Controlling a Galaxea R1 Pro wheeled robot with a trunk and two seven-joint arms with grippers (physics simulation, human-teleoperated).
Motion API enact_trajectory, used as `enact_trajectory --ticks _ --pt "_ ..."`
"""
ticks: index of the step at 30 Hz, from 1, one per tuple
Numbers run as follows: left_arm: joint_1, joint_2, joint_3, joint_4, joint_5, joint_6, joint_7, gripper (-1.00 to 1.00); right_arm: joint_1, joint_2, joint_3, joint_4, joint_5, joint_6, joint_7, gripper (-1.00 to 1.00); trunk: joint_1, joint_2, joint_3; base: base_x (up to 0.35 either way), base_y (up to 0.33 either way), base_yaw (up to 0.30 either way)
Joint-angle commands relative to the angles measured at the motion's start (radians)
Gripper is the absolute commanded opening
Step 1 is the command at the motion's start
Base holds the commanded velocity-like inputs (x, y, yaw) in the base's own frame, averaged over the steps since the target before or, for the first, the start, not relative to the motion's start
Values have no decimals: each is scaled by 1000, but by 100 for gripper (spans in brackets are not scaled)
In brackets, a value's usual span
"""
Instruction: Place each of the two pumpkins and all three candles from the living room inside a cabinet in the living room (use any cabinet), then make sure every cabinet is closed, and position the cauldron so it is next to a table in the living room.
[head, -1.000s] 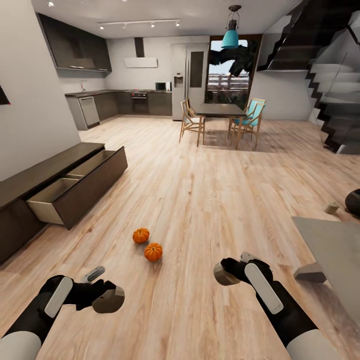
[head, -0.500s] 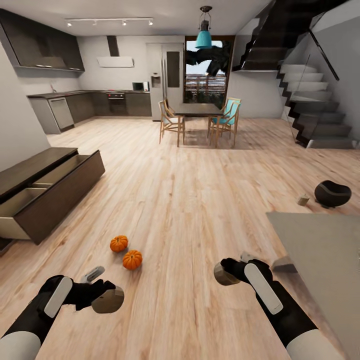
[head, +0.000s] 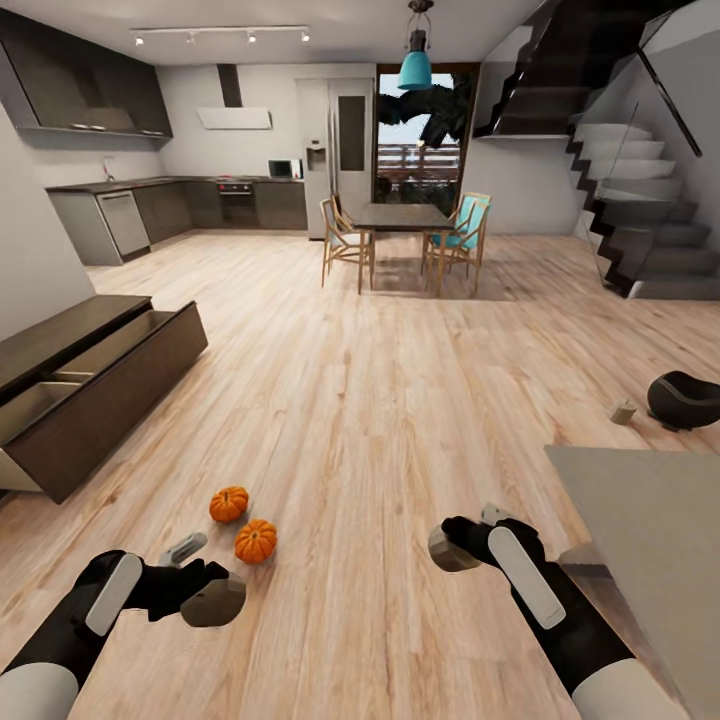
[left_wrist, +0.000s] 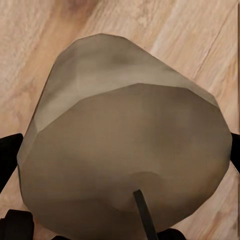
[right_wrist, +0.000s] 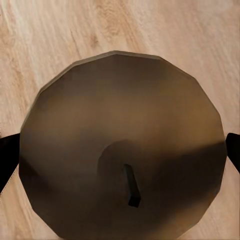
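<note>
Two orange pumpkins (head: 228, 503) (head: 256, 541) lie close together on the wood floor, just ahead of my left gripper (head: 215, 600). That gripper is shut on a grey-beige candle (left_wrist: 125, 150), wick end towards the camera. My right gripper (head: 450, 549) is shut on another candle (right_wrist: 120, 150), held low over the floor. A third candle (head: 624, 412) stands on the floor at the right, beside the dark round cauldron (head: 685, 400). The long dark brown cabinet (head: 110, 395) runs along the left wall with its drawers pulled open, showing pale wood inside.
A grey table (head: 650, 520) fills the lower right, close to my right arm. Farther back stand a dining table with chairs (head: 400, 235), the kitchen counters (head: 170, 205) and a staircase (head: 640, 210). Open wood floor lies between me and the cabinet.
The whole view has shifted: the pumpkins now sit lower and closer, and the cauldron and floor candle have slid right. Both arms keep the same pose, still holding their candles.
</note>
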Motion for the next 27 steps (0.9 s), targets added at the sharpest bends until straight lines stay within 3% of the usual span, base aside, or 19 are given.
enact_trajectory --ticks 1,27 --pt "0 0 2 -1 6 4 2 -100 -1 -1 3 -1 -7 -1 -10 -100 0 0 -1 297 -77 19" --pt "-1 1 3 -1 6 4 2 -100 -1 -1 3 -1 -8 -1 -9 -100 0 0 -2 273 -145 37"
